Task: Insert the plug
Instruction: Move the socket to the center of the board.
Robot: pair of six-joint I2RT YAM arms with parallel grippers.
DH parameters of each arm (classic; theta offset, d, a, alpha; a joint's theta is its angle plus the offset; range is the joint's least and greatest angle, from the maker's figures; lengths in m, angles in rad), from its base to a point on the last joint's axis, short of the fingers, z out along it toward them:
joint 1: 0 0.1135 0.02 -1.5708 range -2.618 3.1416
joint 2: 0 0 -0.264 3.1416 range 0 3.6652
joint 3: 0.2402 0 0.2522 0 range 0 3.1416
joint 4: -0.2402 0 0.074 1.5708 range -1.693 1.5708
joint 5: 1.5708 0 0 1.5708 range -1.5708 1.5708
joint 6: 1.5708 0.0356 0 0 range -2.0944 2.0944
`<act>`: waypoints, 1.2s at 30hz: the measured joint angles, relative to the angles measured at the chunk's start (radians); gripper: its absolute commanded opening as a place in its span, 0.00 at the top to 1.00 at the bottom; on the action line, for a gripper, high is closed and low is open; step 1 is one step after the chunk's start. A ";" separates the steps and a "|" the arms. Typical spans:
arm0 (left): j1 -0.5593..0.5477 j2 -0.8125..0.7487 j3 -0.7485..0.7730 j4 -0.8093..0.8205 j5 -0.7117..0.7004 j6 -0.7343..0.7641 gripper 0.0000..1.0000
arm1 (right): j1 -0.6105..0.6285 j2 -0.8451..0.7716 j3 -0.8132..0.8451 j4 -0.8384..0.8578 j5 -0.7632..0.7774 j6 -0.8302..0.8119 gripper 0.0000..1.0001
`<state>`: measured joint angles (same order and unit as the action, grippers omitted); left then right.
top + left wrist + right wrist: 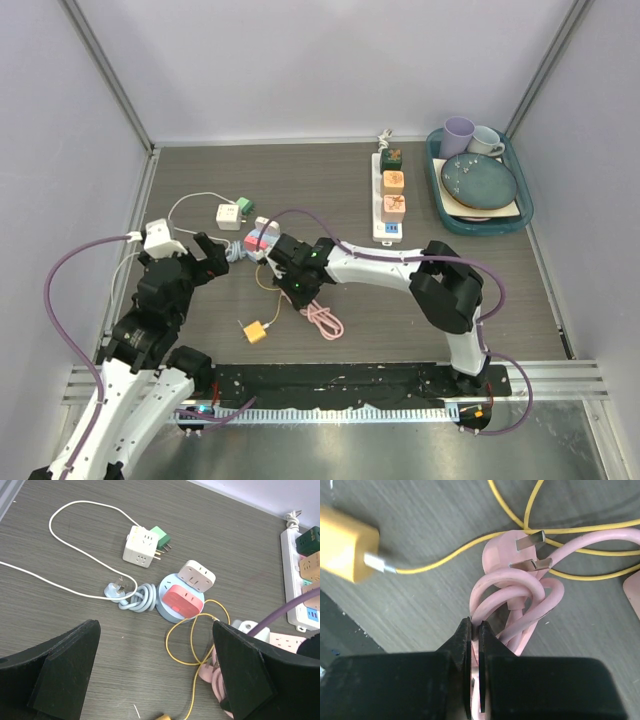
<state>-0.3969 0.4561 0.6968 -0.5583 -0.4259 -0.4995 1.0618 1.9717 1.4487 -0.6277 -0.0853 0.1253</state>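
A pink plug (512, 555) lies flat on the table at the end of a knotted pink cable (520, 605), which also shows in the top view (323, 321). My right gripper (475, 630) is shut, its tips pinching a loop of that cable; in the top view it (301, 298) hangs over the cable's far-left end. My left gripper (155, 680) is open and empty, well above bare table, and shows in the top view (215, 252). Beyond it stands a round blue socket base (165, 607) with a red and a beige cube. A white power strip (390, 200) lies at the back right.
A yellow adapter (347, 542) with a thin yellow cord (195, 645) crosses the pink cable. A white cube socket (141, 546), a green plug (161, 537) and a light-blue plug with knotted cable (125, 592) lie at the left. A teal tray (520, 215) with dishes sits far right.
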 measured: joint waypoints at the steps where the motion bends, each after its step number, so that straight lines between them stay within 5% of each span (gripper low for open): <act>1: 0.000 0.003 0.000 0.000 0.000 0.000 0.00 | 0.005 -0.004 -0.007 0.001 -0.015 0.000 0.99; 14: 0.001 0.114 0.000 0.000 -0.011 -0.002 0.00 | -0.059 -0.199 -0.260 0.003 -0.074 0.003 0.90; 17: 0.001 0.151 0.000 0.000 -0.014 -0.013 0.01 | -0.065 -0.205 -0.268 0.008 -0.092 0.000 0.80; 26: 0.003 0.291 0.015 0.000 -0.026 -0.043 0.00 | -0.071 -0.217 -0.270 0.005 -0.123 -0.014 0.27; 36: 0.132 0.751 0.297 0.023 -0.029 -0.019 0.00 | -0.183 -0.352 -0.277 0.016 -0.148 -0.022 0.16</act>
<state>-0.2653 1.2068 0.9939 -0.5350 -0.4553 -0.5186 0.8787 1.6199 1.1717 -0.6113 -0.2329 0.1036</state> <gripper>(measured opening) 0.996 0.835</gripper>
